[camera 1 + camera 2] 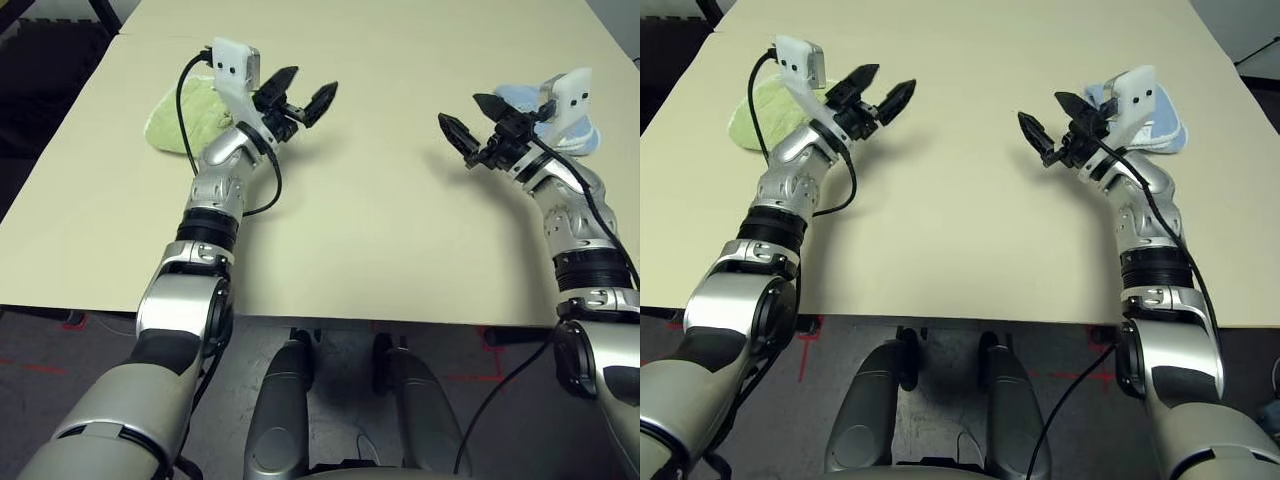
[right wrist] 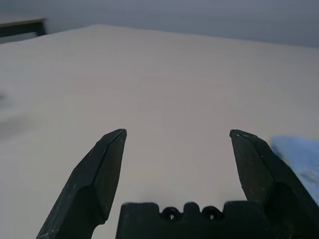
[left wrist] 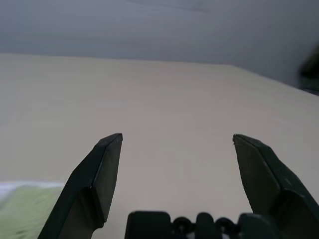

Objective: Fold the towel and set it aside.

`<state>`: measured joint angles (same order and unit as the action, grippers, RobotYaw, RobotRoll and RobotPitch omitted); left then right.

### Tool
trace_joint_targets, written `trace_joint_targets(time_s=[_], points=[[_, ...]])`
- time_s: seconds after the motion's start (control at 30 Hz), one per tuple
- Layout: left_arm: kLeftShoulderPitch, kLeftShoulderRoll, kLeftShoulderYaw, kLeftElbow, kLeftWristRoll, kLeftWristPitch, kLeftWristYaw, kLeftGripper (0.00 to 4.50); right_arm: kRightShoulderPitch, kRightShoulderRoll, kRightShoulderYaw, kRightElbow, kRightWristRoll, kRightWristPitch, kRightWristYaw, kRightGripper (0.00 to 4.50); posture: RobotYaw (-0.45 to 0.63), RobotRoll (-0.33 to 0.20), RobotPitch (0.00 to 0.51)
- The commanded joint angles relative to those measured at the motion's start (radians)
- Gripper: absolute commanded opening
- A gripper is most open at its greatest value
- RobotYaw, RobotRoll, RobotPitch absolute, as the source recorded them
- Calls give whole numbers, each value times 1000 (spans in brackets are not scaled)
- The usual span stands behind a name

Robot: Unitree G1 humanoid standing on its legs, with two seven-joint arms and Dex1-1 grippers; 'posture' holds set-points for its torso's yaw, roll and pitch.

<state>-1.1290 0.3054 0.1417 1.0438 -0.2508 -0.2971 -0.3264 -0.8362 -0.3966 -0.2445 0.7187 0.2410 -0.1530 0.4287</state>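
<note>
Silver forearms extend above the table. Left gripper: fingers spread, beside green towel. Right gripper: fingers spread, near light blue towel.

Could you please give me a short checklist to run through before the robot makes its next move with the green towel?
1. Left gripper open and holding nothing: ok
2. Right gripper open and holding nothing: ok
3. Green towel resting on the table: ok
4. Green towel in full view, clear of the left arm: not ok, the arm partly covers it
5. Blue towel apart from the green one: ok
6. Underside of the green towel lying smooth: cannot tell
</note>
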Motion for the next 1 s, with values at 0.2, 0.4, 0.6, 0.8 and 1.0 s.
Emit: trace_joint_targets(time_s=[0.2, 0.4, 0.6, 0.8, 1.0], points=[[48, 139, 56, 38, 86, -39, 167, 4489, -105, -107, -56, 296, -27, -123, -65, 4500, 27, 0, 252], [94, 217, 99, 73, 66, -2, 98, 4489, -117, -172, -83, 387, -12, -166, 9, 4500, 23, 0, 246], [134, 244, 128, 79, 38, -7, -56, 4489, -91, -235, -131, 407, 28, -150, 89, 4500, -4, 0, 246], [130, 236, 140, 76, 27, -25, -167, 4489, -82, -268, -167, 424, 56, -143, 120, 4500, -6, 0, 247], [133, 243, 150, 53, 14, -39, -246, 4489, -52, -270, -173, 419, 67, -126, 155, 4500, -21, 0, 236]])
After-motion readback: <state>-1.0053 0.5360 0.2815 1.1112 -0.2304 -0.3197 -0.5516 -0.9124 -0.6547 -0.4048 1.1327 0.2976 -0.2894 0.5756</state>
